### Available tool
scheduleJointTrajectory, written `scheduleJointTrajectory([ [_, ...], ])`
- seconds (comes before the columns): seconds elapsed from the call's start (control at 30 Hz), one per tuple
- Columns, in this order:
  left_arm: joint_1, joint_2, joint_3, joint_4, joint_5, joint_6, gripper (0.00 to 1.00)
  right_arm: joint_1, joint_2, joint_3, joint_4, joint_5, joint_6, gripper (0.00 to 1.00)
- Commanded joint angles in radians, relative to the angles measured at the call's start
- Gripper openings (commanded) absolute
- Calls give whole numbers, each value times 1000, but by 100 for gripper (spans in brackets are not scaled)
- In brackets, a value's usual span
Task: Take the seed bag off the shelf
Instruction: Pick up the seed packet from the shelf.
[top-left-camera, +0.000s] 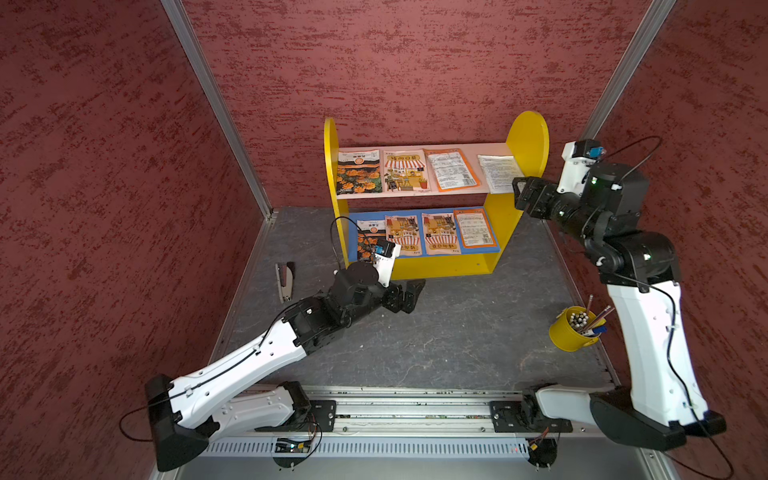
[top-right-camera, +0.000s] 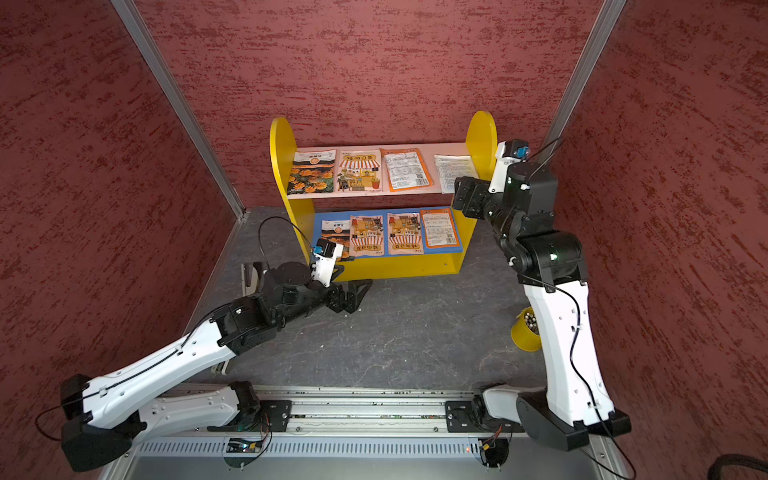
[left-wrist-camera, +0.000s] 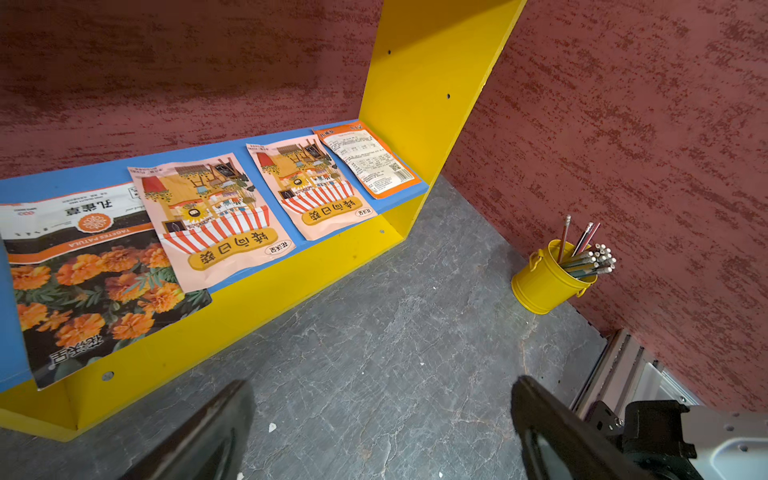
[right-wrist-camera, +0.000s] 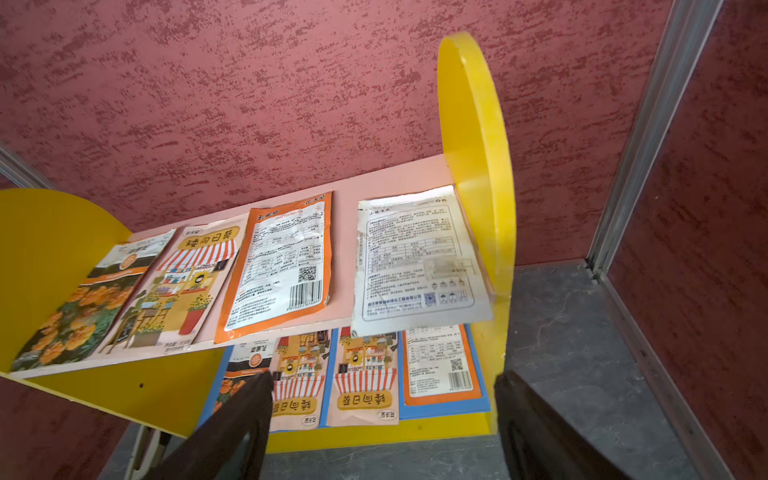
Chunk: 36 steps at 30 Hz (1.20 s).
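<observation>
Shelf (top-left-camera: 436, 270) open at the front and top; ends and back closed off.
Yellow side panels (top-left-camera: 530, 137) wall in both boards; red wall (top-left-camera: 415, 83) sits right behind. White seed bag (right-wrist-camera: 415, 257) overhangs the pink board's (right-wrist-camera: 345, 249) front edge beside the right panel. Grey floor (top-left-camera: 457, 332) in front lies open; pencil bucket (top-left-camera: 571, 336) and stapler (top-left-camera: 286, 278) keep to its edges.

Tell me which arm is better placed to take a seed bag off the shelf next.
Right, probably: the right hand, open, faces the white bag overhanging the pink upper board's front edge. The left hand, also open, sits lower, near the blue board.
</observation>
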Motion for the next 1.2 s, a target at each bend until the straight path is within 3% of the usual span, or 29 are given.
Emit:
scheduleJointTrajectory([
  [0.0,-8,-40,-22,9,-28,5,100,-34,-24,-108,79,-73,152,84],
  [0.17,-13,-74,-48,16,-29,13,100,-109,-58,-269,214,-209,280,81],
  [0.43,-14,-84,-44,-41,-6,16,100,-213,-29,-400,430,-406,428,76],
  [0.93,-14,-76,-60,-19,3,29,100,-263,47,-402,555,-470,496,63],
  [1.17,-13,-60,-58,-13,7,32,100,-279,54,-406,573,-469,503,44],
])
